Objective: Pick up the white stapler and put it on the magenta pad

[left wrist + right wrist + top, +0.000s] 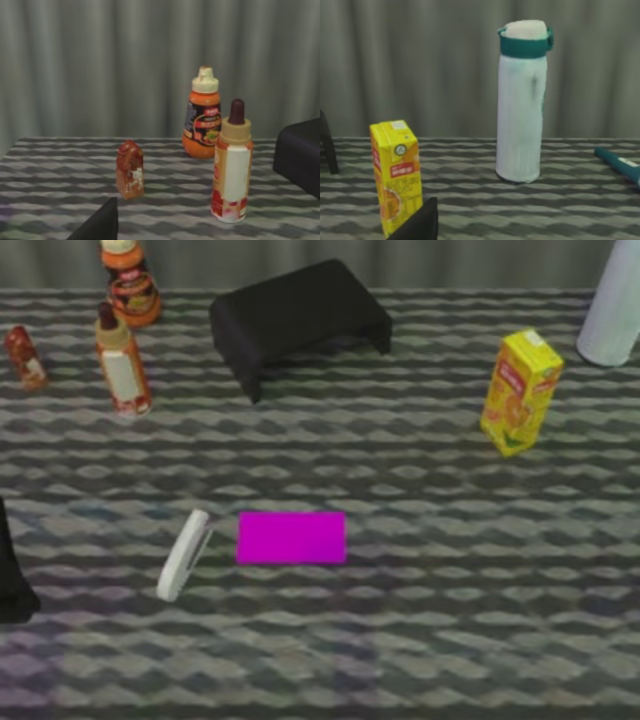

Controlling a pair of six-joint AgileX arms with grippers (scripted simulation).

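Beside the magenta pad [291, 538], the white stapler [184, 555] lies ungrasped.
My left gripper [12, 585], parked nearby, must reach it; I cannot tell how its fingers stand.

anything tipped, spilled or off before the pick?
Nothing stands out. The white stapler lies flat on the table just left of the magenta pad, angled to it and apart from it. Bottles, yellow carton and white flask stand upright; nothing spilled.

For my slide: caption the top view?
Slim white stapler lying beside flat magenta pad, not yet on it; left arm parked at table's left edge.
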